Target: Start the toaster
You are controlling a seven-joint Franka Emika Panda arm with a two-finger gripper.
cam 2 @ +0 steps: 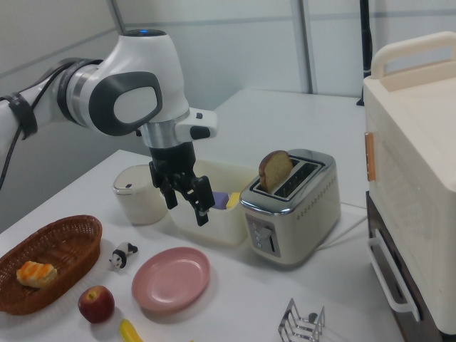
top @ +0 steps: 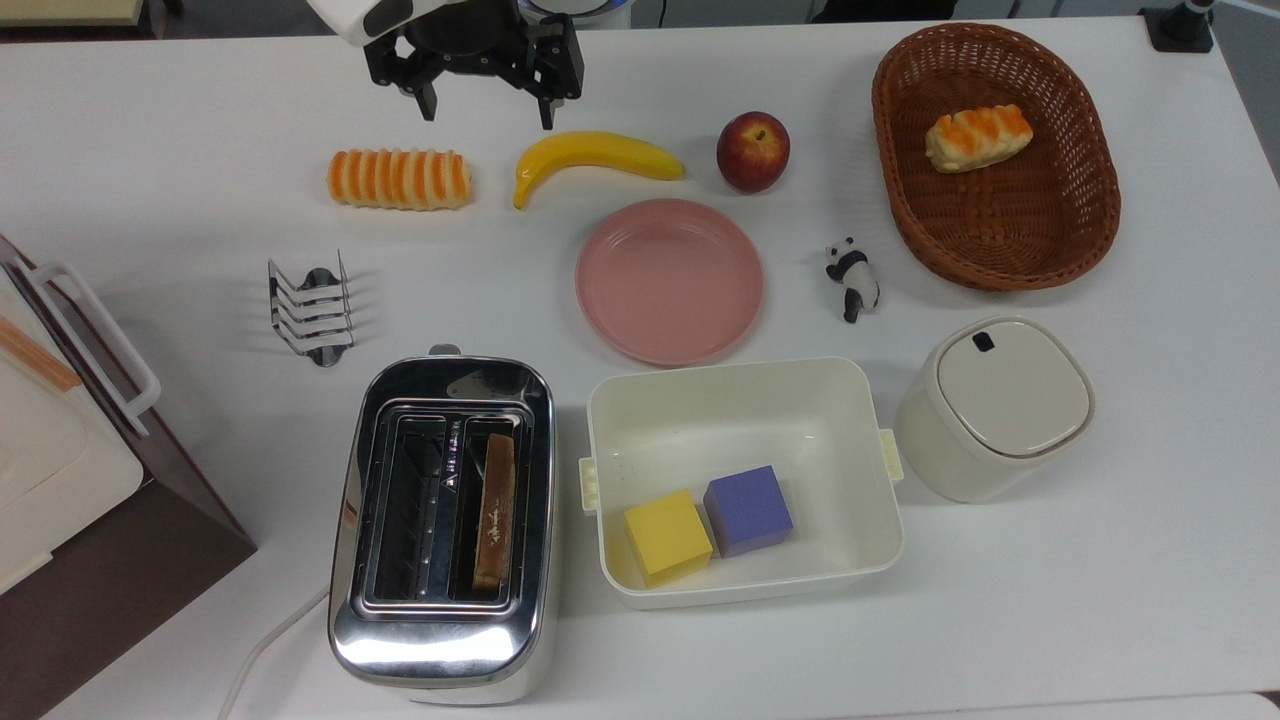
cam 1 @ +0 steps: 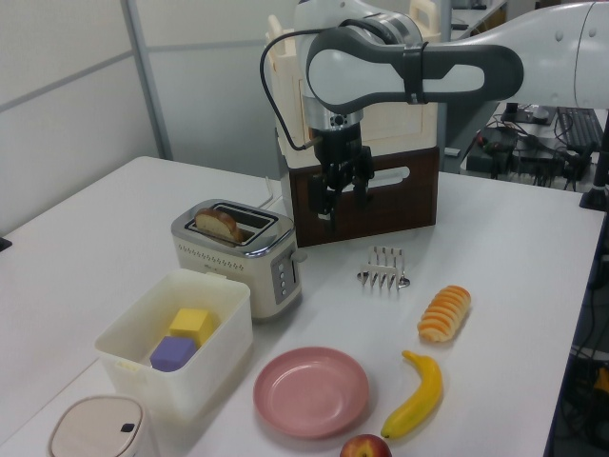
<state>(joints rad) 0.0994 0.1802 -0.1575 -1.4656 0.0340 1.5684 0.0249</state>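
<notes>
— Clutter first: what sits round the shiny chrome two-slot toaster (top: 443,525)?

— In the top view, a cream plastic tub (top: 742,410) stands just beside it on the top view's right, holding a yellow cube (top: 667,535) and a purple cube (top: 748,510) that touch. A small wire toast rack (top: 310,307) lies just above the toaster's left corner, and a white-and-brown box appliance with a white handle (top: 70,440) stands at the top view's left edge. A slice of browned toast (top: 496,510) stands upright in the toaster's right slot.

— And further off?

— A round pink plate (top: 669,280), a yellow banana (top: 594,157), a red apple (top: 752,151), an orange-striped bread roll (top: 399,179), a panda figurine (top: 852,278), a lidded cream bin (top: 994,405), and a brown wicker basket (top: 900,200) with a glazed pastry (top: 977,136) inside.

— Where is the black two-finger gripper (top: 488,108)?

— At the top view's upper edge, above the roll and the banana, well apart from the toaster, fingers spread with nothing between them. The rack lies between it and the toaster.

— Any writing?

— None I can read.
</notes>
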